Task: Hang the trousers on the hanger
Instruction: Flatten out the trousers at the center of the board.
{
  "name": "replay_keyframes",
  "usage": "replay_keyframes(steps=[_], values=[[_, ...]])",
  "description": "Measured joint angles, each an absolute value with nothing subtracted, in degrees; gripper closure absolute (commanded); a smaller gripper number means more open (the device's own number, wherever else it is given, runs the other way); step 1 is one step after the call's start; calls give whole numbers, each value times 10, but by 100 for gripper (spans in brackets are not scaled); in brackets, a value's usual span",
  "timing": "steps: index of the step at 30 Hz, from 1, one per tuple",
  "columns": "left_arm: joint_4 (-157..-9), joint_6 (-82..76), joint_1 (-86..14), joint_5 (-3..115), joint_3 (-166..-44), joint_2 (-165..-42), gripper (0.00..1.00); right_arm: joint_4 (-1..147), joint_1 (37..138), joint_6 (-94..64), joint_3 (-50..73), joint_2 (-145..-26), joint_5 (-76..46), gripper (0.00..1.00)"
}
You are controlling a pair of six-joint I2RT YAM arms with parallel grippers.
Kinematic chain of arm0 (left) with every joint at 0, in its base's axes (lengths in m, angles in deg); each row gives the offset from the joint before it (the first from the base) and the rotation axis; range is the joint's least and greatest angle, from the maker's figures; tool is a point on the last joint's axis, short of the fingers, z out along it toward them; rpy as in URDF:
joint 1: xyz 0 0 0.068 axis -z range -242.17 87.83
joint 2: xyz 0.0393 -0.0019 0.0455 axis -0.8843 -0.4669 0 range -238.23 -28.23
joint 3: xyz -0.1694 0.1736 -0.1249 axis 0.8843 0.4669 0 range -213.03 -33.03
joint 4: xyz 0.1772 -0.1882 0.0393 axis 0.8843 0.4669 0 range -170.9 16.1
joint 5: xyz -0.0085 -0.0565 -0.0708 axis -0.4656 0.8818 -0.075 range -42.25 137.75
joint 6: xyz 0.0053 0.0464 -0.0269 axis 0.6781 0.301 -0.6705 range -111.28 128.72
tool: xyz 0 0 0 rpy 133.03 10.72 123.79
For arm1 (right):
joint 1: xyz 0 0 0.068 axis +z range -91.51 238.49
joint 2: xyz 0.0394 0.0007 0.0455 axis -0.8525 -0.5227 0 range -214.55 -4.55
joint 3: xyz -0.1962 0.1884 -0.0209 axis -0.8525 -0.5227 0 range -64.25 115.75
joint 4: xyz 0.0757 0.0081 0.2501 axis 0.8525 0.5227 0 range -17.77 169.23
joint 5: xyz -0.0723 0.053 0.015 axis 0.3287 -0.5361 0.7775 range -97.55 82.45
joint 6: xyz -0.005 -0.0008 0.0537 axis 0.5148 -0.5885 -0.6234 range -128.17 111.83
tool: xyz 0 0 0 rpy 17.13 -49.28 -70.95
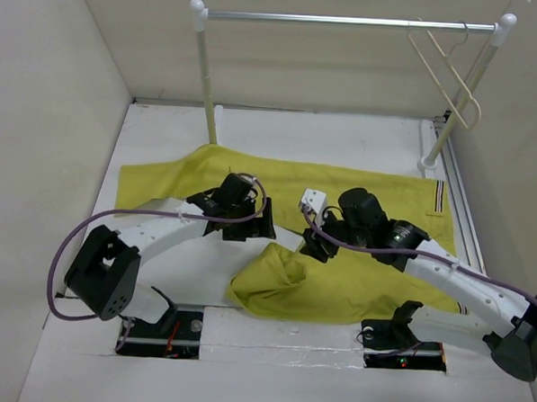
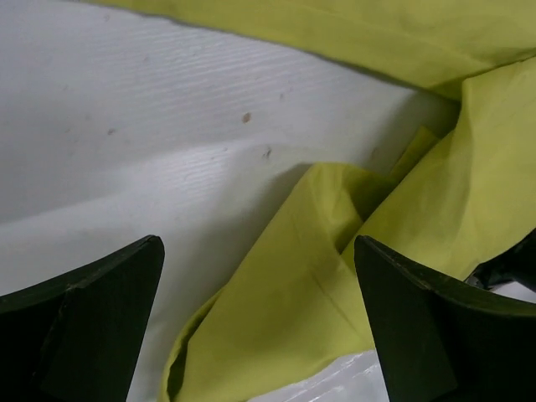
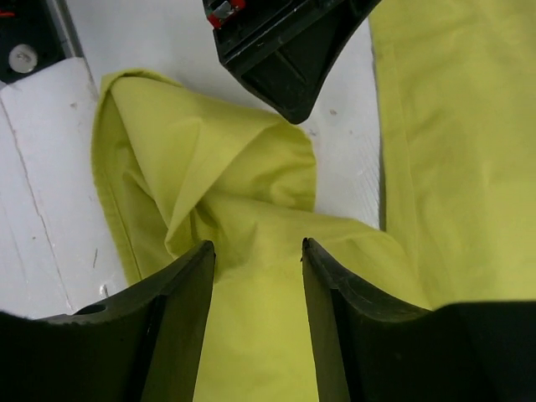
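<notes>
The mustard-yellow trousers lie on the white table, one leg flat across the back, the other bunched into a crumpled fold near the front. A striped tab shows at the waistband on the right. My left gripper is open just above the table beside the fold; the cloth lies between its spread fingers. My right gripper is open over the bunched cloth, fingers astride it without pinching. The cream-white hanger hangs on the rail at the back right.
A metal rail on white posts spans the back. Cream walls close in on both sides. A white track runs along the right table edge. The left gripper's finger shows at the top of the right wrist view.
</notes>
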State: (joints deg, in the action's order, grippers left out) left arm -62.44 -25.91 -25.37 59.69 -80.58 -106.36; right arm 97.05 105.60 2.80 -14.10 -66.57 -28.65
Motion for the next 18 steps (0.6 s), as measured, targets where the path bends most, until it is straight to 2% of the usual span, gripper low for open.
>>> replay_keyframes(steps=[3, 5, 7, 8, 9, 13, 18], values=[[-657, -261, -246, 618, -824, -1116, 6, 988, 1040, 16, -162, -636, -263, 48], [-670, -260, -229, 625, -840, -1159, 15, 996, 1018, 0, -197, -603, -245, 48], [-677, -260, -210, 631, -848, -1191, 47, 1002, 983, -18, -238, -568, -229, 48], [-680, -261, -202, 633, -848, -1199, 70, 1003, 963, -25, -258, -554, -225, 48], [-676, -260, -194, 635, -848, -1203, 100, 1004, 942, -31, -275, -546, -221, 48], [-639, -253, -192, 615, -851, -1186, 100, 978, 862, -40, -331, -568, -224, 48], [-504, -264, -217, 508, -904, -1092, 100, 921, 811, -34, -346, -705, -225, 49]])
